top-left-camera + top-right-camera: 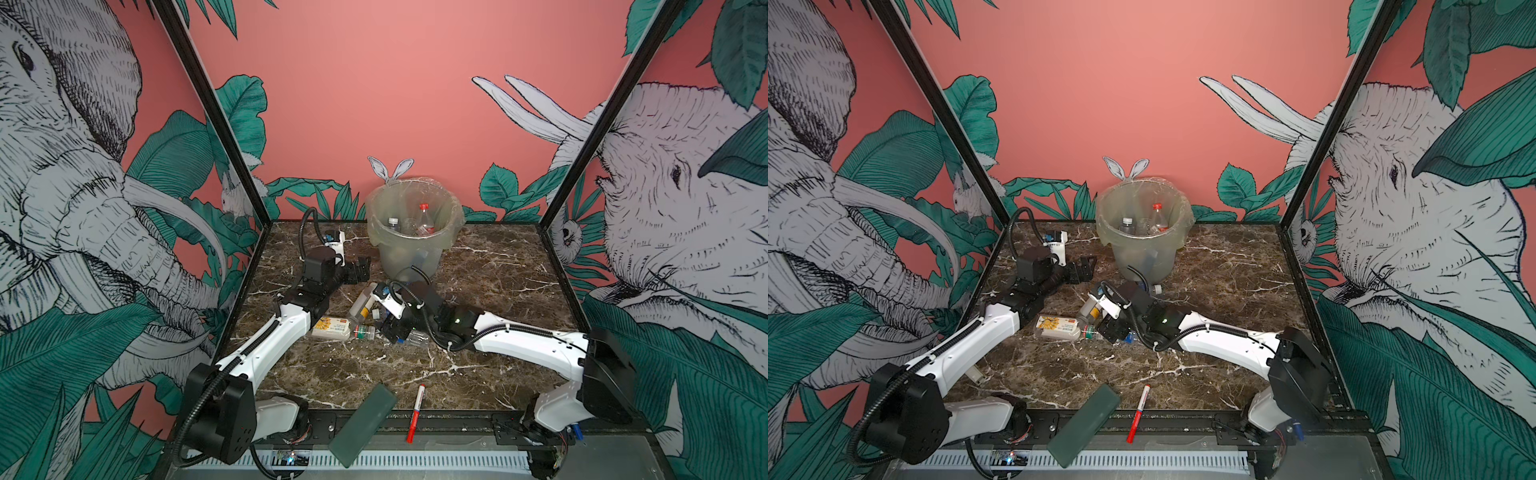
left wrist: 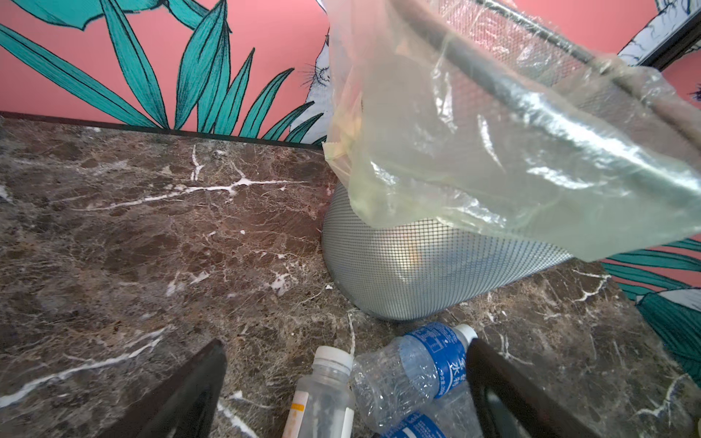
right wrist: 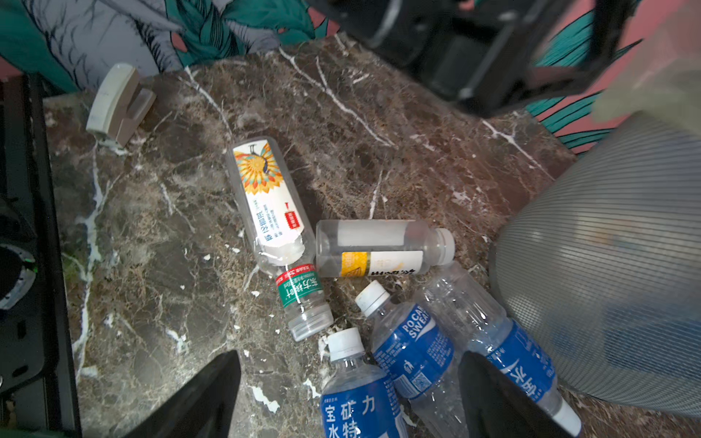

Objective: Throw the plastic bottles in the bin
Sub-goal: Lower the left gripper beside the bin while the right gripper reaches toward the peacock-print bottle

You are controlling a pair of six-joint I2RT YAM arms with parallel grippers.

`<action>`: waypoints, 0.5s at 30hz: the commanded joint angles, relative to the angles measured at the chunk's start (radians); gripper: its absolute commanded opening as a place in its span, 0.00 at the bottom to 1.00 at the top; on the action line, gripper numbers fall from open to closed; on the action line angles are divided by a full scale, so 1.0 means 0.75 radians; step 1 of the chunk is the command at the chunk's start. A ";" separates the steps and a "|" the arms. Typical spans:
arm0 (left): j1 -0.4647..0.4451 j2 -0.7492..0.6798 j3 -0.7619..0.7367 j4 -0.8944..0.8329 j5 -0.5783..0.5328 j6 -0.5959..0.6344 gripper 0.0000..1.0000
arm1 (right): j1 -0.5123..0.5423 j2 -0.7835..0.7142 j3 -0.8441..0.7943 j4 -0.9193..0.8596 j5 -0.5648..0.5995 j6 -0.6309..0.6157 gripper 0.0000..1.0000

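Several crinkled clear plastic bottles (image 3: pixel 379 250) heaped on veined marble table (image 1: pixel 478 374), near side of round bag-lined mesh bin (image 1: pixel 411 249). Right gripper (image 3: pixel 351 356) spread wide well above blue-labelled pair (image 3: pixel 411 352), not touching. Left gripper (image 2: pixel 346 343) agape, empty.

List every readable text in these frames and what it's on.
"POCAR / SWEA", cut off: blue-label bottle, right wrist view.
"宝矿力 / 水特": neighbouring blue bottle.
"水", the rest hidden: third blue bottle.
"东方树叶", apparently: green-label bottle.
Too small or blurred to read: sunflower-label bottle, yellow-label bottle, marker pen.
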 commanded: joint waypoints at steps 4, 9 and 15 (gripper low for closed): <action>0.062 -0.015 -0.090 0.173 0.036 -0.095 1.00 | 0.060 0.147 0.150 -0.077 -0.021 -0.071 0.92; 0.116 -0.042 -0.140 0.170 0.010 -0.128 1.00 | 0.078 0.269 0.283 -0.095 -0.058 -0.078 0.93; 0.174 -0.097 -0.228 0.203 -0.042 -0.174 1.00 | 0.084 0.415 0.418 -0.122 -0.102 -0.091 0.93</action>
